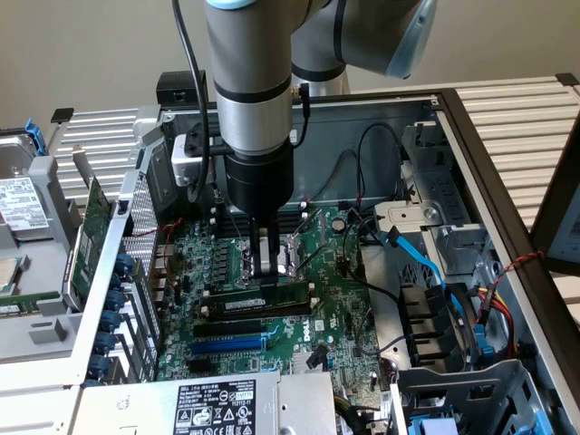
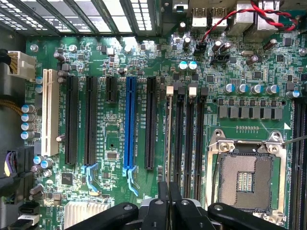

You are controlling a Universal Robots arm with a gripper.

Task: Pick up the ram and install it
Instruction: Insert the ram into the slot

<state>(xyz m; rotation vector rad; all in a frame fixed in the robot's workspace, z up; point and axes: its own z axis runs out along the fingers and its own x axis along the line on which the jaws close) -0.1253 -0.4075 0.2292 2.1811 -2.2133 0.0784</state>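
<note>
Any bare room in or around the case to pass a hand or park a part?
Bare: slatted bench beyond the case wall, exterior view's right. Inside is crowded: gripper shut on the ram at the slots, blue cables by the drive bays.

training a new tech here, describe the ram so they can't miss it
Inside the open computer case, find the green motherboard. Right under the gripper, the ram stands on edge. Unlike the bare black slot and blue slot beside it, it is a thin green stick with a white label.
</note>
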